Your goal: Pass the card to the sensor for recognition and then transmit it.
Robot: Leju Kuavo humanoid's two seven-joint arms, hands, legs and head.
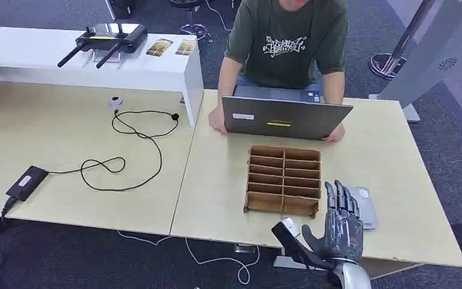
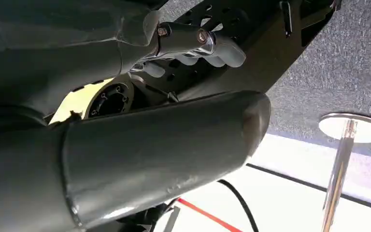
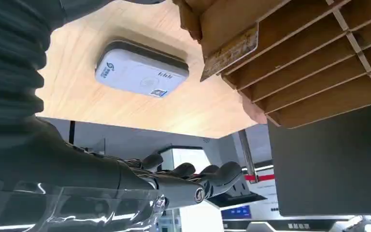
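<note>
The sensor, a flat grey-white card reader (image 1: 364, 206), lies on the table near the front right, right of a wooden compartment box (image 1: 284, 179). My right hand (image 1: 338, 223) hovers at the table's front edge just beside the reader, fingers stretched out and apart, holding nothing. The right wrist view has the reader (image 3: 141, 73) beyond my extended fingers (image 3: 198, 180), with the box (image 3: 309, 58) alongside. Two small cards (image 1: 171, 47) lie on the white shelf at the far back left. My left hand (image 2: 174, 140) hangs low beside my body, with nothing in it.
A person sits across the table behind an open grey laptop (image 1: 284, 117), hands at its sides. A black cable (image 1: 133, 147) and power brick (image 1: 26, 182) lie on the left table. A black controller (image 1: 109, 39) sits on the white shelf (image 1: 84, 69).
</note>
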